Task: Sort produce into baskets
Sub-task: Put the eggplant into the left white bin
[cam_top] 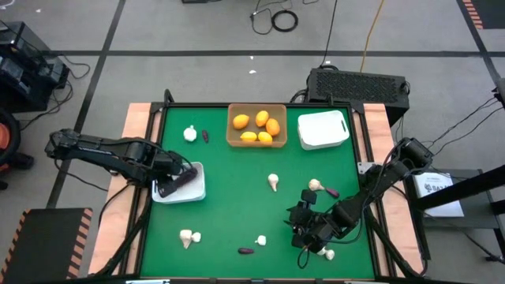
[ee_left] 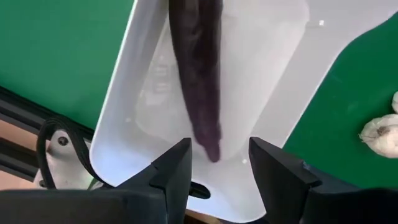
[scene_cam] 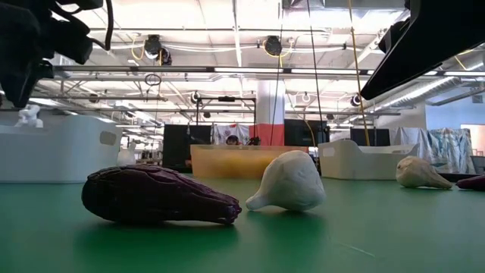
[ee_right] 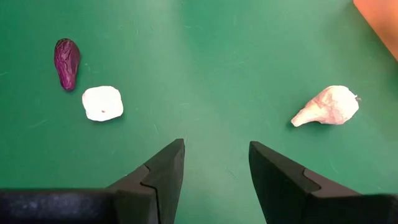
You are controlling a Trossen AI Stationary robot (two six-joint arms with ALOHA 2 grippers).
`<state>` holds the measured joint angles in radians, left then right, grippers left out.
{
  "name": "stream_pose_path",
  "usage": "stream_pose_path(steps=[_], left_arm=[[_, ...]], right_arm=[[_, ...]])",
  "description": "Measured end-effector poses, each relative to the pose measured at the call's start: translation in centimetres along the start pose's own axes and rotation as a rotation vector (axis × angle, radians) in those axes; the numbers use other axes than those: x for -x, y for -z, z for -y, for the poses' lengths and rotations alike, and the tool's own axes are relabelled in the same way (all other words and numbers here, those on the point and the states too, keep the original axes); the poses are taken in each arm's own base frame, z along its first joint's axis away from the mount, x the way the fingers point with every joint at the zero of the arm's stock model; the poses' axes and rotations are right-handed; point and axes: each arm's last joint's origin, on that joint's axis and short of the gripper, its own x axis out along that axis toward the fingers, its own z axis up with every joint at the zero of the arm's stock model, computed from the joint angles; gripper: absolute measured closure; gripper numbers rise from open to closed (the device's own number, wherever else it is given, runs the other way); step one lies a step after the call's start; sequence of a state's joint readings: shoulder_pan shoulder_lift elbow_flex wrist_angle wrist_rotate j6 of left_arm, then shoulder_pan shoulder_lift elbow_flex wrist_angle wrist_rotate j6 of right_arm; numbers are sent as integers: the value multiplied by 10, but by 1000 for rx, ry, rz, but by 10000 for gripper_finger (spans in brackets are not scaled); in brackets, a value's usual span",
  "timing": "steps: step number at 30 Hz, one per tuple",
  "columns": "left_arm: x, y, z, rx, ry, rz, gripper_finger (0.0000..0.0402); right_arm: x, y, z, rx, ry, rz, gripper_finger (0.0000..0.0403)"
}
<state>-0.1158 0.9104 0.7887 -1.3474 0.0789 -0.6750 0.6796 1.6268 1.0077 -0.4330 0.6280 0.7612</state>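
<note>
My left gripper (cam_top: 175, 183) (ee_left: 217, 154) is open above a white basket (cam_top: 193, 192) at the table's left. A long dark purple piece (ee_left: 198, 68) lies flat in this basket (ee_left: 267, 81), its near end between my fingertips and apart from them. My right gripper (cam_top: 302, 233) (ee_right: 214, 149) is open and empty over the green table near the front right. Beyond it lie a garlic bulb (ee_right: 326, 106), a second whitish bulb (ee_right: 102, 102) and a small purple piece (ee_right: 66, 62). A tan basket (cam_top: 234, 138) at the far middle holds several orange and yellow fruits (cam_top: 262, 120). A second white basket (cam_top: 323, 130) stands to its right.
Loose on the table are garlic bulbs (cam_top: 190, 133) (cam_top: 273, 181) (cam_top: 315, 184) (cam_top: 187, 236) (cam_top: 327, 254) and purple pieces (cam_top: 205, 136) (cam_top: 331, 192) (cam_top: 246, 251). In the low view a purple piece (scene_cam: 159, 196) and a bulb (scene_cam: 288, 182) lie close to the near edge.
</note>
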Motion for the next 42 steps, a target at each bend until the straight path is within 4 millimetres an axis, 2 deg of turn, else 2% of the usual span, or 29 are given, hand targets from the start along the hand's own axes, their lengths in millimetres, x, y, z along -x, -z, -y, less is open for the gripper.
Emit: stream_pose_path(steps=[6,15,21,31,37,42], left_arm=[[0,-3,5,-6,88,8,233],[11,-30,38,-125,454,265,233],[18,-44,79,-300,682,443,233],[-15,-53,153,-532,847,519,233],[-33,-58,197,-706,804,567,233],[-41,-64,233,-760,774,548,233]], right_arm=[[0,0,0,-2,-2,2,232],[0,0,0,-1,-2,2,232],[0,0,0,4,-2,2,232],[-3,-7,1,-28,-14,35,232],[-5,-15,-1,-56,-49,87,232],[-6,-18,-1,-69,-52,96,232]])
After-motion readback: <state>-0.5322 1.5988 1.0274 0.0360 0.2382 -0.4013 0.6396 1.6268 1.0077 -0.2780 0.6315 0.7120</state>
